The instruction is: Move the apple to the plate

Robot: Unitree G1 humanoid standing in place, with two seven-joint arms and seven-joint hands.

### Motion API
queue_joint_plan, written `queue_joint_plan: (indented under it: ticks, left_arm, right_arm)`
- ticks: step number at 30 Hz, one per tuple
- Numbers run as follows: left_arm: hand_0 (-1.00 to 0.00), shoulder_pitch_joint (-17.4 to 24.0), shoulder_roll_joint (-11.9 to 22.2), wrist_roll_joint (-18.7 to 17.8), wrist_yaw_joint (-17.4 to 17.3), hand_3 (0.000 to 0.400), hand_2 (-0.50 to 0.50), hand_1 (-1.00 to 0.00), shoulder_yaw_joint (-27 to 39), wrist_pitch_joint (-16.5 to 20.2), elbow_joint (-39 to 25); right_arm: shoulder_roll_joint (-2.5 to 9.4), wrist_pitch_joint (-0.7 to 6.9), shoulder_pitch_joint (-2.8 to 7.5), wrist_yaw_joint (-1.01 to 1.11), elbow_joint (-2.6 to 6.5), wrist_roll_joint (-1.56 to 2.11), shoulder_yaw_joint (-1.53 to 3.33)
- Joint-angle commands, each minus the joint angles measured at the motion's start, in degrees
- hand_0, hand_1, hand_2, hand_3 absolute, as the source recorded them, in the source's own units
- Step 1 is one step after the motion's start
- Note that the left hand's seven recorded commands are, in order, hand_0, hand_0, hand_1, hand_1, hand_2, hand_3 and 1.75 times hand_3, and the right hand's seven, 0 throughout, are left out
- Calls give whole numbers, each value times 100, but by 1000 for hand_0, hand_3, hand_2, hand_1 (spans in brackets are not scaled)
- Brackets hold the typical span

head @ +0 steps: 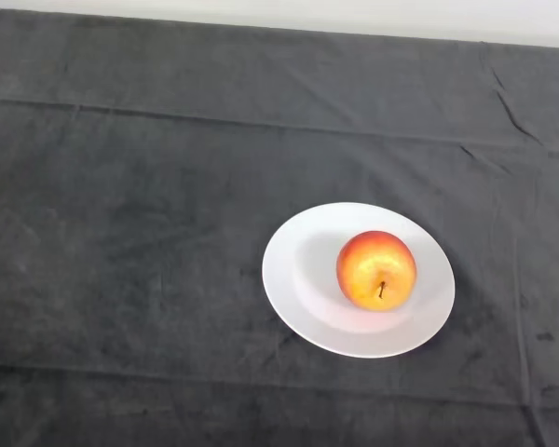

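A red and yellow apple [375,269] rests on a round white plate [298,265], a little right of the plate's middle, its stem pointing towards me. The plate lies on the dark cloth, right of the view's centre and slightly towards the near side.
The dark cloth [130,233] covers the whole table, with creases running across its far part and near the right edge. A pale strip [354,14] shows beyond the table's far edge.
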Motion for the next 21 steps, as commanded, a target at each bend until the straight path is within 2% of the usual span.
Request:
queue_joint_plan:
  ticks: [1,21]
  left_arm:
    - [0,-100,253,128,46,0,0,0,108,-30,239]
    - [0,-118,209,258,-56,0,0,0,150,-36,247]
  right_arm:
    - [892,438,582,-11,701,92,-103]
    - [892,426,593,-11,711,70,-124]
